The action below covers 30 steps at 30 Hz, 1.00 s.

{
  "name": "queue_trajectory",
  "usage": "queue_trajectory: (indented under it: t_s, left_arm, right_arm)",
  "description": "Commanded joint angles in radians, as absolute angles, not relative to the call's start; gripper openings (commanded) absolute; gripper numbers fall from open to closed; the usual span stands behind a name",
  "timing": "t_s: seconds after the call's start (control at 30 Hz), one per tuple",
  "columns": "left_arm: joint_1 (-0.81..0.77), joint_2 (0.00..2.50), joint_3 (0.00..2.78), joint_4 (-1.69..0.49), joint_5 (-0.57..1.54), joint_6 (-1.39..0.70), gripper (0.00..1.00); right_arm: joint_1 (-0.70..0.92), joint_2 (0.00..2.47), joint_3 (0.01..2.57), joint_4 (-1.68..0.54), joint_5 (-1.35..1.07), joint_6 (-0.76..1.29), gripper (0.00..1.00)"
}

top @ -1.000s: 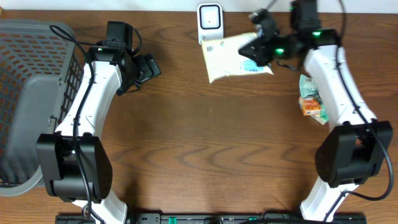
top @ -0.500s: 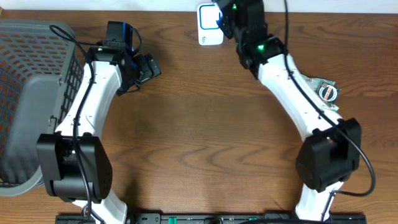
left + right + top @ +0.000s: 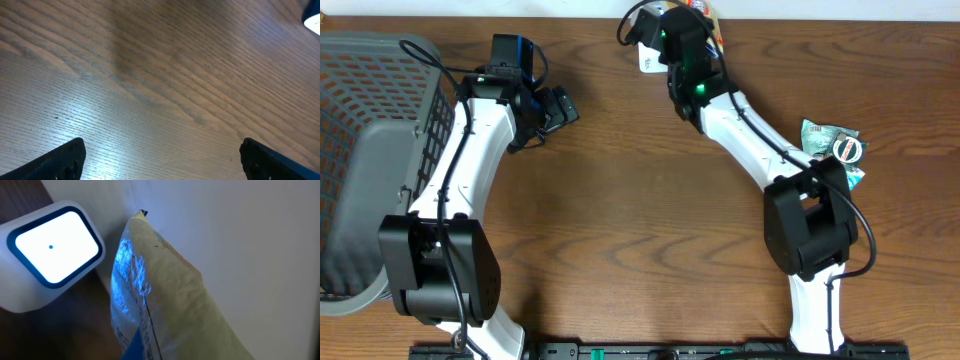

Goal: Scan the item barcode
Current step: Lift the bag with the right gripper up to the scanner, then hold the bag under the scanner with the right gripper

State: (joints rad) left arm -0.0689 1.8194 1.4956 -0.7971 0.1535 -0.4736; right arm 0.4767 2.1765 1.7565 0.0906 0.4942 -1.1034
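Fingers (image 3: 55, 160) of the left gripper (image 3: 160, 162) spread wide, holding nothing. Right gripper (image 3: 692, 20) clamped on one pouch (image 3: 165, 295) at the table's (image 3: 650, 250) far edge, beside one scanner (image 3: 50, 250). One basket (image 3: 360, 120) at the left edge.

Overhead: bright, even, sharp, only soft shadows; left wrist: broad glare patch on table (image 3: 95, 130) lower left, grain slightly soft; right wrist: blurred close-up, scanner (image 3: 50, 247) window blown out white, blue sheen on pouch (image 3: 127, 275).

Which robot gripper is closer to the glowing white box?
Right. The right gripper holds a packet beside the white box; the left gripper hangs open far across the table.
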Motion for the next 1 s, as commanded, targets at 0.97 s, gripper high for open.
queue_trajectory:
  t_s: [0.97]
  left_arm:
    - [-0.067,1.826,1.494,-0.8,0.144,-0.467,0.98]
  right_arm:
    - [0.511,2.258,1.764,0.17,0.586,-1.475,0.01]
